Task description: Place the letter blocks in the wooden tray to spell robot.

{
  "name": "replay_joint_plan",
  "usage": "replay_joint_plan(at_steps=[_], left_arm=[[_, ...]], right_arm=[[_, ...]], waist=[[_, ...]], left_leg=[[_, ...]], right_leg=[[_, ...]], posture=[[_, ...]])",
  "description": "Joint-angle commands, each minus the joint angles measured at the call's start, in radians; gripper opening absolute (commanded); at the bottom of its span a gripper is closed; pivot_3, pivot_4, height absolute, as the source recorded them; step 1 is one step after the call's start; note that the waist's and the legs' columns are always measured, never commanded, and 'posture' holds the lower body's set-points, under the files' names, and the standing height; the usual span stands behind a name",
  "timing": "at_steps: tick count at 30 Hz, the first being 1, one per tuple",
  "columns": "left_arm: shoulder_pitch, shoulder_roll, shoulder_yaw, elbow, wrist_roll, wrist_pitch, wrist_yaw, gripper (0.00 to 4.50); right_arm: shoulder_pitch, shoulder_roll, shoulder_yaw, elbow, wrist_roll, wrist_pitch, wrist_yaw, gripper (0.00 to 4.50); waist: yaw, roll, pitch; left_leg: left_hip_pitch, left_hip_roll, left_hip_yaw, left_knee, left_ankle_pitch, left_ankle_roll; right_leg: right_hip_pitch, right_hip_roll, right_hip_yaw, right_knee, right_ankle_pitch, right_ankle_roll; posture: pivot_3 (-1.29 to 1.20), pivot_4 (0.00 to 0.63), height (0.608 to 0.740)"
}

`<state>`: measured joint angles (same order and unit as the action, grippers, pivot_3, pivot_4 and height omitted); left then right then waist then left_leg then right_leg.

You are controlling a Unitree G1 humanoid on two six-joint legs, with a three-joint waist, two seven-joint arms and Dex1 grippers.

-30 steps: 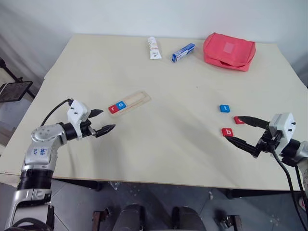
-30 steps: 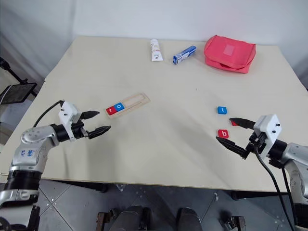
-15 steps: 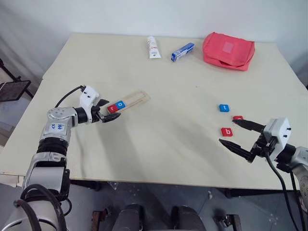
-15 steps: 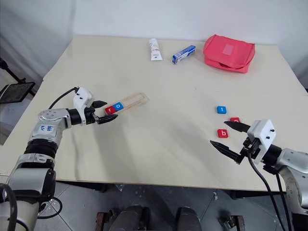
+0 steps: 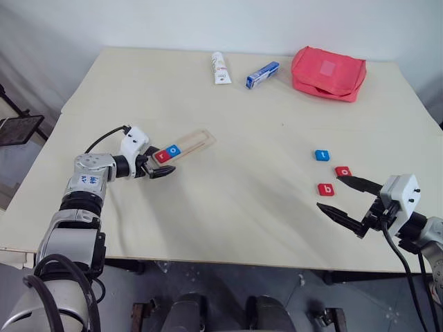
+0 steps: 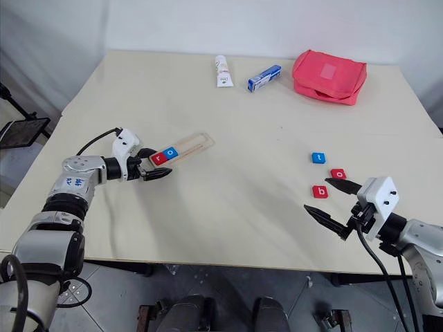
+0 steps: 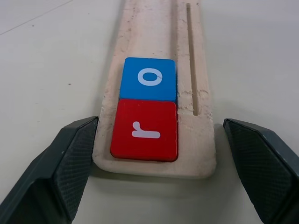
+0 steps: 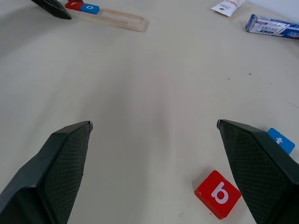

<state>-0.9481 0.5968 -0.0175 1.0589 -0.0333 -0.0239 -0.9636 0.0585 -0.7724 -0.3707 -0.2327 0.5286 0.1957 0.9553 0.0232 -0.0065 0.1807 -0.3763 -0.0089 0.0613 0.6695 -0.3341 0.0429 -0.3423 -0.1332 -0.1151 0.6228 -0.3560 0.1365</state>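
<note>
1. I see the wooden tray (image 5: 184, 146) lying at an angle on the left half of the table (image 5: 228, 207), with a red "r" tile (image 7: 145, 129) at its near end and a blue "o" tile (image 7: 148, 79) touching it in the groove; the other part of the tray is bare.
2. My left gripper (image 5: 160, 164) sits at the tray's near end with its jaws spread. In the left wrist view one finger stands on each side of the tray end, both clear of the wood, so it grips nothing.
3. My right gripper (image 5: 346, 196) hovers over the right front part of the table, jaws wide apart and empty.
4. Three loose tiles lie on the right side: a blue "t" tile (image 5: 322, 155) farthest back, a red "o" tile (image 5: 342, 171) just beside the upper right finger, and a red "b" tile (image 5: 326, 189) nearest the right gripper.
5. Along the far edge of the table I see a white tube (image 5: 220, 68), a blue-and-white box (image 5: 263, 75) and a red pouch (image 5: 329, 73), all well apart from the tiles.
</note>
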Motion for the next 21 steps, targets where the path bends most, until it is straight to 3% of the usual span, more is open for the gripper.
replay_joint_plan(at_steps=[1, 15, 20, 21], left_arm=[[0.014, 0.012, -0.015, -0.03, 0.019, 0.018, -0.035, 4.5], [0.037, -0.015, -0.037, -0.08, 0.057, 0.118, 0.038, 4.5], [0.057, -0.025, -0.033, -0.107, 0.049, 0.118, 0.06, 3.42], [0.061, -0.026, -0.034, -0.111, 0.049, 0.117, 0.056, 3.41]], right_arm=[[-0.009, 0.006, -0.025, -0.014, 0.006, -0.019, -0.007, 4.47], [-0.053, 0.007, 0.003, 0.017, -0.005, -0.017, -0.008, 4.47], [-0.058, 0.006, 0.004, 0.018, -0.007, -0.016, -0.012, 4.5], [-0.058, 0.005, 0.004, 0.018, -0.007, -0.015, -0.013, 4.5]], waist=[[0.0, 0.0, 0.0], [0.0, 0.0, 0.0], [0.001, 0.0, 0.0], [0.001, 0.0, 0.0]], left_leg=[[0.0, 0.0, 0.0, 0.0, 0.0, 0.0], [0.0, 0.0, -0.001, 0.006, 0.0, 0.0], [0.0, 0.0, -0.001, 0.008, 0.0, 0.0], [0.0, 0.0, -0.002, 0.009, 0.0, 0.0]], right_leg=[[0.0, 0.0, 0.0, 0.0, 0.0, 0.0], [0.002, 0.0, 0.001, 0.003, 0.0, 0.0], [0.002, 0.0, 0.001, 0.004, 0.0, 0.0], [0.002, 0.0, 0.001, 0.004, 0.0, 0.0]], posture=[[0.0, 0.15, 0.74], [0.0, 0.15, 0.74], [0.0, 0.15, 0.74], [0.0, 0.15, 0.74]])
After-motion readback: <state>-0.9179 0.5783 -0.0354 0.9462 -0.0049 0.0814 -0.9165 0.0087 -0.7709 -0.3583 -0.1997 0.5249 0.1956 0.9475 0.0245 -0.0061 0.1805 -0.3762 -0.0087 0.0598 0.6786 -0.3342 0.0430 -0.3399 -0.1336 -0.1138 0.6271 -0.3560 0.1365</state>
